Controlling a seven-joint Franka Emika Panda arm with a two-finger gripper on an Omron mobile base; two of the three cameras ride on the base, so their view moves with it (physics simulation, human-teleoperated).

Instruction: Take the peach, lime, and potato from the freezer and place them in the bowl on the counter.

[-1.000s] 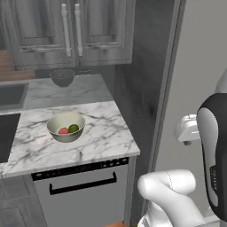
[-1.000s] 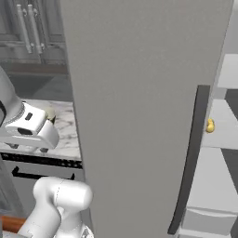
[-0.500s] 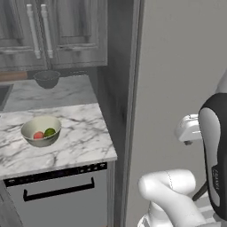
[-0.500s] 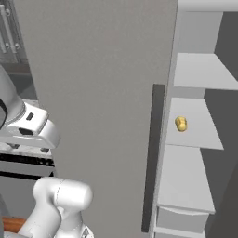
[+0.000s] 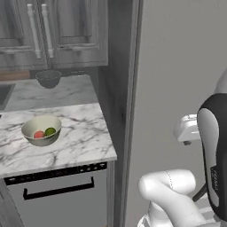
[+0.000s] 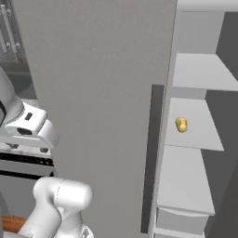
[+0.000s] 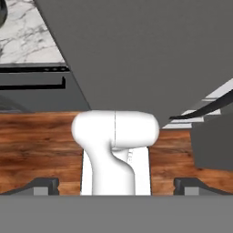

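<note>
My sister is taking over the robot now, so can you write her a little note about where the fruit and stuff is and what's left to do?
Gripper: open, holding nothing, pointing down at the wood floor by the robot's base.
Bowl: on the counter left of the freezer; the peach and lime lie in it.
Freezer door: open, swung out to the right of the shelves.
Potato: small and yellowish, alone on a white freezer shelf.
Done: peach and lime are in the bowl.
Left: reach into the open freezer, pick the potato, carry it to the bowl.
</note>
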